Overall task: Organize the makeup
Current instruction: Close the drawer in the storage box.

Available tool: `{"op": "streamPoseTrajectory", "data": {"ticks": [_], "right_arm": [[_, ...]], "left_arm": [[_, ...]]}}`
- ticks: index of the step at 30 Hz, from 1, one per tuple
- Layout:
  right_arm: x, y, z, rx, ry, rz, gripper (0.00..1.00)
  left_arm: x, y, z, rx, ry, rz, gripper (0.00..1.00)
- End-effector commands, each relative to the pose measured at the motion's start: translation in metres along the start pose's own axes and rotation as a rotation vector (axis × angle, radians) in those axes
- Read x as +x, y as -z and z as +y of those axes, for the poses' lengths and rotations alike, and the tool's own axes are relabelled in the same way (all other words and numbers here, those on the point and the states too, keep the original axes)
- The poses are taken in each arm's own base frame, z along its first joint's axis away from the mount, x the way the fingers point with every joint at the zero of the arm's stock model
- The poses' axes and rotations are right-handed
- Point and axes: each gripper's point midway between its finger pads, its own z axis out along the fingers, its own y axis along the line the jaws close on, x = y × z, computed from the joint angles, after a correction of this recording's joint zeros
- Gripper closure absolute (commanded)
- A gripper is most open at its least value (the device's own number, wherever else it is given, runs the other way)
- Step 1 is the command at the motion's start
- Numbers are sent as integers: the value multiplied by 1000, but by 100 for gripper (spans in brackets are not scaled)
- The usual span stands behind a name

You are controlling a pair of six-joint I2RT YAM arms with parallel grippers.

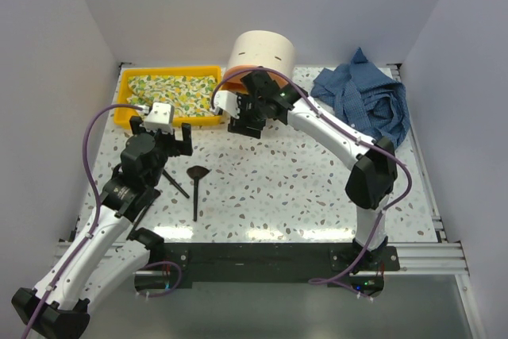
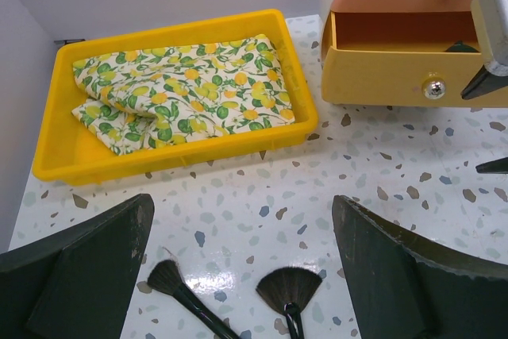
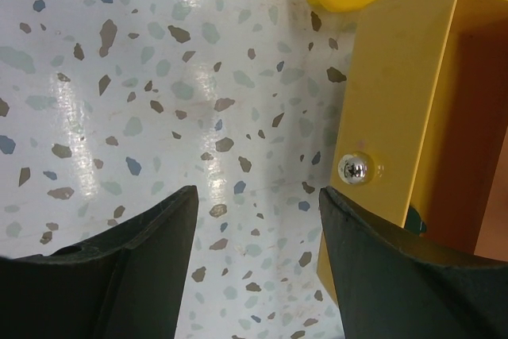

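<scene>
Three dark brushes lie on the speckled table, among them a fan-headed brush (image 1: 196, 174) (image 2: 290, 290) and a round-headed brush (image 1: 176, 184) (image 2: 166, 276). My left gripper (image 1: 173, 144) (image 2: 242, 204) hovers open just beyond their heads, nothing between its fingers. The yellow drawer (image 2: 397, 77) (image 3: 397, 93) of the cream and orange organizer (image 1: 260, 55) is pulled open. A dark green disc (image 2: 463, 48) (image 3: 414, 222) shows inside it. My right gripper (image 1: 242, 126) (image 3: 258, 204) stands open at the drawer's front, beside its silver knob (image 3: 355, 168), holding nothing.
A yellow tray (image 1: 127, 113) (image 2: 55, 160) with a folded leaf-patterned cloth (image 1: 175, 89) (image 2: 182, 89) sits at the back left. A crumpled blue cloth (image 1: 365, 97) lies at the back right. White walls enclose the table on three sides.
</scene>
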Motion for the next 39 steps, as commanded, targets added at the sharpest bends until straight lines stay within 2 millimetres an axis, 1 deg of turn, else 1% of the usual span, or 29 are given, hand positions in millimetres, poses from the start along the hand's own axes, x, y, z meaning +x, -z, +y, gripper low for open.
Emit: {"op": "streamPoseTrajectory", "data": {"ticks": [1,14,18,19,21,23,24,25,26,27,28,29,33,35,37,39], "right_arm": [[-13,8,-11,40,27,-18,34],[-19,1,-14,53,37,-22,33],[-19,-4,-18,68,38,-16,34],[-17,-9,-20,75,35,-7,35],[-15,-12,-27,110,32,9,39],[-13,-18,-31,123,31,22,53],[-10,-20,-32,127,26,33,62],[-8,-24,-32,126,23,42,69],[-7,-26,-33,129,21,49,79],[-5,-25,-36,143,20,63,83],[-2,-29,-36,142,19,75,87],[-1,-32,-37,142,18,77,92],[13,-39,-45,179,15,133,97],[24,-42,-54,218,7,173,97],[29,-42,-62,256,-1,192,97],[36,-41,-75,308,-16,214,96]], "left_arm": [[-13,0,4,-17,1,-53,0],[-15,3,7,-29,7,-65,0],[-15,3,8,-33,7,-65,0],[-16,3,8,-33,8,-68,0],[-16,4,8,-34,8,-68,0],[-17,4,9,-36,10,-73,0],[-17,4,9,-36,10,-72,0],[-17,4,8,-34,10,-73,0],[-17,4,9,-36,10,-73,0],[-16,4,9,-36,10,-72,0],[-17,4,9,-36,10,-72,0],[-16,4,9,-36,9,-70,0],[-16,4,9,-34,9,-70,0],[-16,4,8,-31,9,-69,0],[-16,4,8,-29,8,-69,0],[-16,4,7,-28,8,-69,0]]}}
